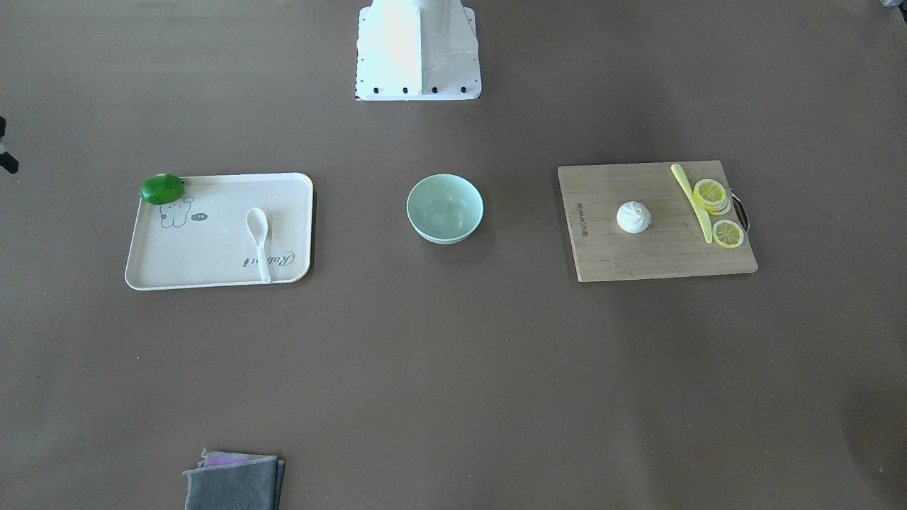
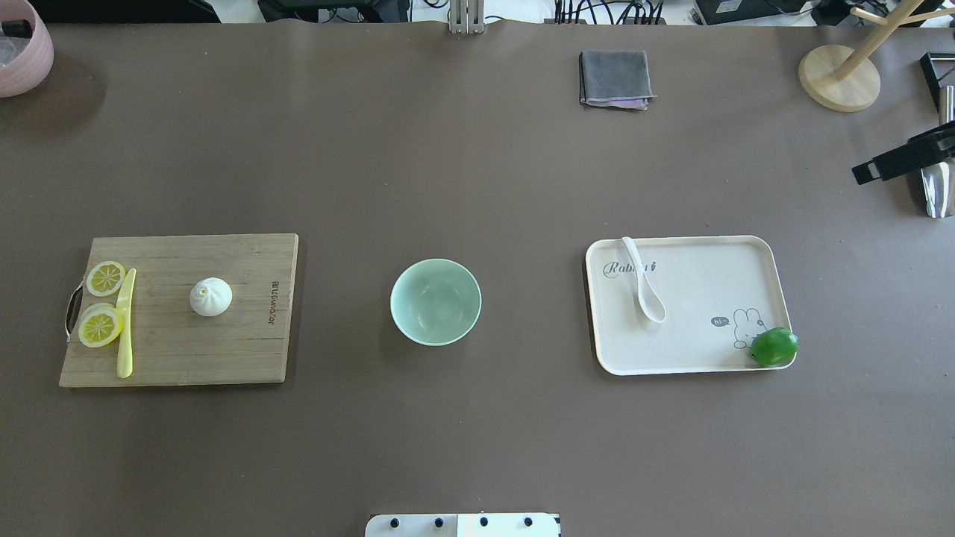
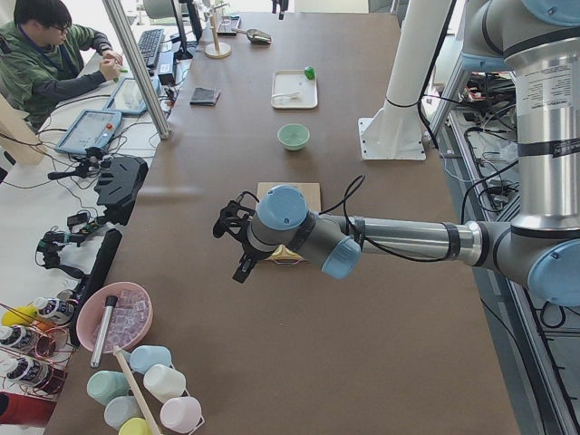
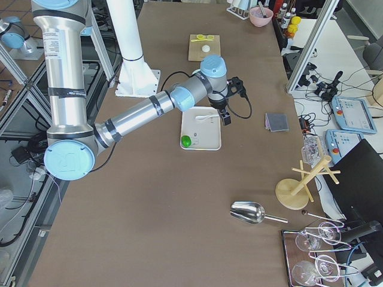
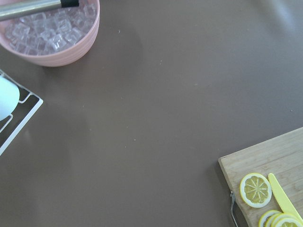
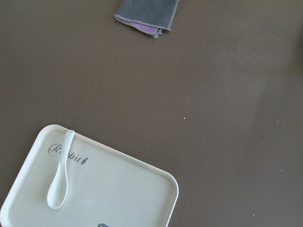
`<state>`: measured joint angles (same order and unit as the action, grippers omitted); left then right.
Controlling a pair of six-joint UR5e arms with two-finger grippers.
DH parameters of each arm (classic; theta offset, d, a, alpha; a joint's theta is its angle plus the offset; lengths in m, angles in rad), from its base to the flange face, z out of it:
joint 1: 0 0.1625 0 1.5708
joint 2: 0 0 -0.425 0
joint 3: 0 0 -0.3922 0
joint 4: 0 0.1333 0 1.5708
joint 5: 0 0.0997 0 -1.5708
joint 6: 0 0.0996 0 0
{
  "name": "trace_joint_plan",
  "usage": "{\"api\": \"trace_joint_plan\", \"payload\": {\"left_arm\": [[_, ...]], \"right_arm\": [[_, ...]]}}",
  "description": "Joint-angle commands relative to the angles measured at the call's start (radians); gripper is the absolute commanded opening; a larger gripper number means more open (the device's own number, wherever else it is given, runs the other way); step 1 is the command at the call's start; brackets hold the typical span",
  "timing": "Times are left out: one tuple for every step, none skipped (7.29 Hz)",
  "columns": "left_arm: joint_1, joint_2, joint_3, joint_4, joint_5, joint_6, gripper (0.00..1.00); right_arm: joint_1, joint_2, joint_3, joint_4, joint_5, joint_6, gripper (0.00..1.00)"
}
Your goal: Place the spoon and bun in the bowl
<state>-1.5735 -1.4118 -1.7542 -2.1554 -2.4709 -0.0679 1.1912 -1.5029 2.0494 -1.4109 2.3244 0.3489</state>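
The white spoon (image 1: 258, 241) lies on a cream tray (image 1: 212, 262), also seen in the overhead view (image 2: 643, 283) and the right wrist view (image 6: 60, 182). The white bun (image 1: 633, 217) sits on a wooden cutting board (image 1: 638, 255). The mint-green bowl (image 1: 445, 209) stands empty between tray and board. My right gripper (image 4: 227, 117) hangs high over the tray's far edge. My left gripper (image 3: 232, 243) hangs high above the table beyond the board's outer end. I cannot tell whether they are open or shut.
A green lime (image 1: 162, 188) sits on the tray's corner. A yellow knife (image 1: 693, 202) and lemon slices (image 1: 711, 193) lie on the board. A grey cloth (image 2: 614, 78) lies at the far side, a pink ice bowl (image 2: 19, 52) far left, a wooden stand (image 2: 839, 74) far right.
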Motion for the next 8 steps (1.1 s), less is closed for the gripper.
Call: {"api": "trace_joint_plan", "payload": {"left_arm": [[0.001,0.019,0.028,-0.118,-0.010,-0.035,0.99],[0.001,0.019,0.030,-0.118,-0.005,-0.035,0.99],[0.001,0.019,0.030,-0.118,-0.003,-0.036,0.99],[0.001,0.019,0.030,-0.116,-0.005,-0.042,0.99],[0.001,0.019,0.030,-0.118,-0.003,-0.064,0.99],[0.001,0.019,0.038,-0.118,-0.003,-0.064,0.99],[0.001,0.019,0.039,-0.118,-0.005,-0.064,0.99],[0.001,0.019,0.039,-0.118,-0.008,-0.064,0.99]], "right_arm": [[-0.283,0.076,-0.002,0.003,-0.264,0.224,1.00],[-0.415,0.078,-0.012,0.044,-0.421,0.278,1.00],[-0.494,0.098,-0.059,0.087,-0.483,0.316,1.00],[-0.563,0.122,-0.101,0.131,-0.511,0.414,1.00],[-0.620,0.133,-0.132,0.147,-0.583,0.491,1.00],[-0.640,0.163,-0.188,0.150,-0.605,0.493,1.00],[-0.644,0.193,-0.249,0.188,-0.606,0.493,0.99],[-0.644,0.207,-0.315,0.279,-0.608,0.495,0.96]]}}
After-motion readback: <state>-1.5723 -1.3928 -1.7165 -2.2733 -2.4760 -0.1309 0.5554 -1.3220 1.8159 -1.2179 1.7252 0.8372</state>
